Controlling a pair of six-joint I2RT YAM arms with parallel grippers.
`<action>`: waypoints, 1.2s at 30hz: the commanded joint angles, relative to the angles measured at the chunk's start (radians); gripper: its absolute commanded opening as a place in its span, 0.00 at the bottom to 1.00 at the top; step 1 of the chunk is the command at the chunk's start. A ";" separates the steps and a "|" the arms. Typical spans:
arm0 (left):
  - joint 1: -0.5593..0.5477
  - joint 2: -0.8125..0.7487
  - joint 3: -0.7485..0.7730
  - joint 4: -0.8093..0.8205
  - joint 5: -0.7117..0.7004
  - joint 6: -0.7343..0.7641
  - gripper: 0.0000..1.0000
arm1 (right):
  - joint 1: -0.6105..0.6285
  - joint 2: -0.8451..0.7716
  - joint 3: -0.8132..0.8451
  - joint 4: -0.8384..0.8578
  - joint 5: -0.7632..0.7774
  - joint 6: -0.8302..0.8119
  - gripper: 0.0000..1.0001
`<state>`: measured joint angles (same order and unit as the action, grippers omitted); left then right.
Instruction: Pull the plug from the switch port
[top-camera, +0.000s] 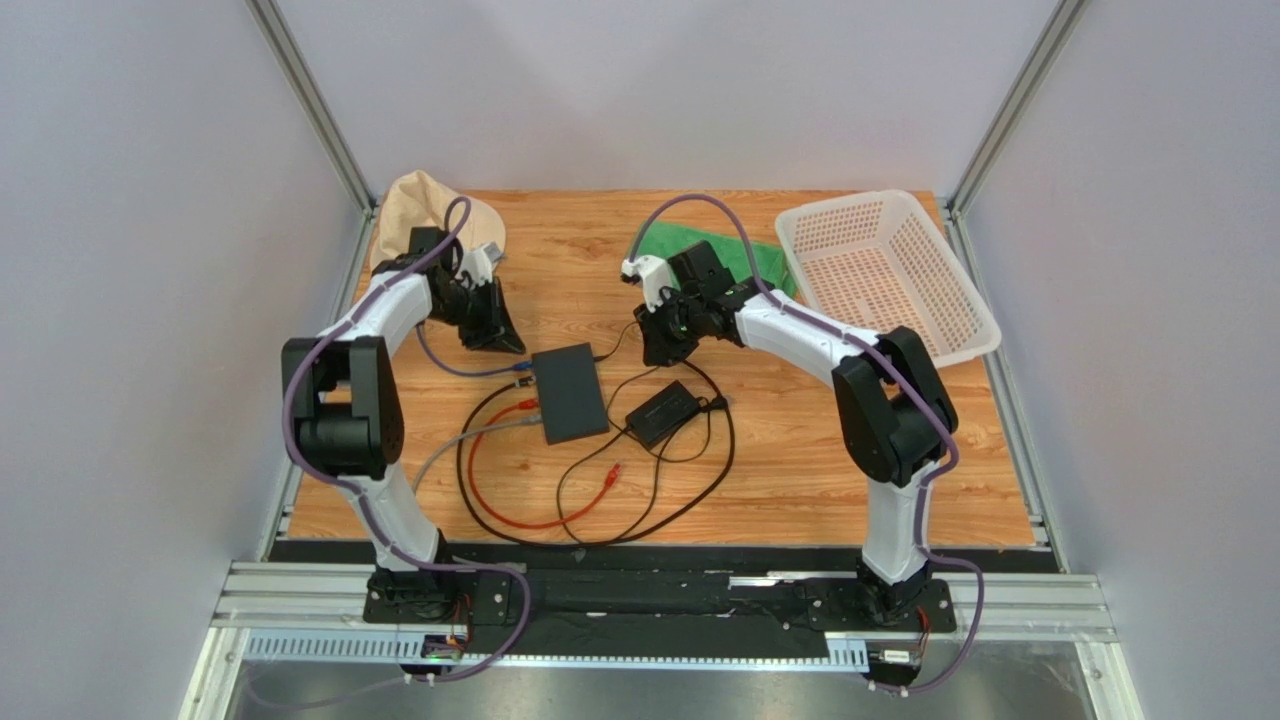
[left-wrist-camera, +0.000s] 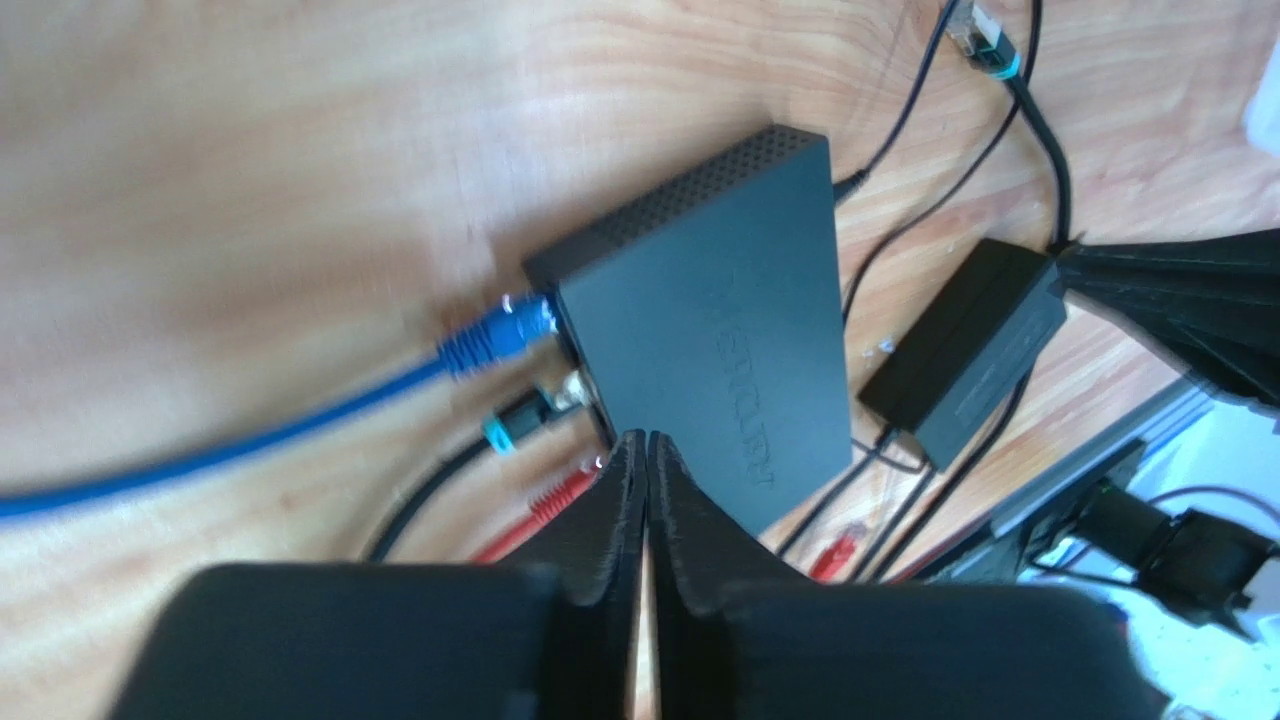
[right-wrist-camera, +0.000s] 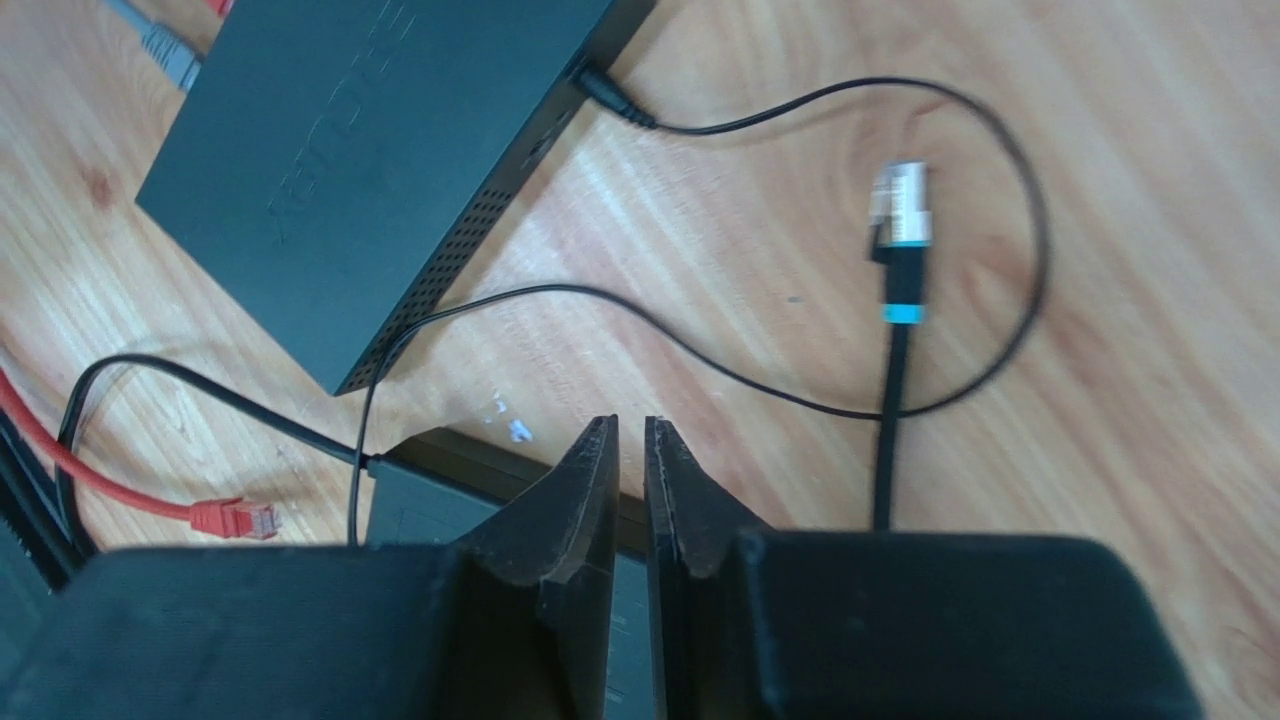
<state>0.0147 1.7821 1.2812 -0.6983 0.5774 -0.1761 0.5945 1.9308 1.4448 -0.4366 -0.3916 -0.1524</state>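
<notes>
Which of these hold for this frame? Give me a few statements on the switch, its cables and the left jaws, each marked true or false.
1. A blue cable is plugged into the switch. True.
2. The left jaws grip the blue plug. False: they are shut on nothing, above the switch's edge.
3. The power adapter sits in the basket. False: the power adapter lies on the table beside the switch, apart from the basket.
4. A black plug with a teal band lies loose on the table. True.
</notes>
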 joint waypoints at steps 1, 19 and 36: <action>-0.002 0.080 0.130 -0.010 0.023 0.027 0.00 | 0.048 0.043 0.055 -0.002 -0.081 -0.029 0.14; -0.010 0.292 0.274 -0.112 -0.123 0.096 0.00 | 0.148 0.201 0.138 0.007 -0.030 -0.049 0.10; -0.157 0.344 0.363 -0.129 -0.080 0.072 0.00 | 0.176 0.129 0.031 0.015 -0.003 -0.088 0.11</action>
<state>-0.1219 2.1014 1.5986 -0.8009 0.4629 -0.0994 0.7593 2.1128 1.4963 -0.4343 -0.4210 -0.2085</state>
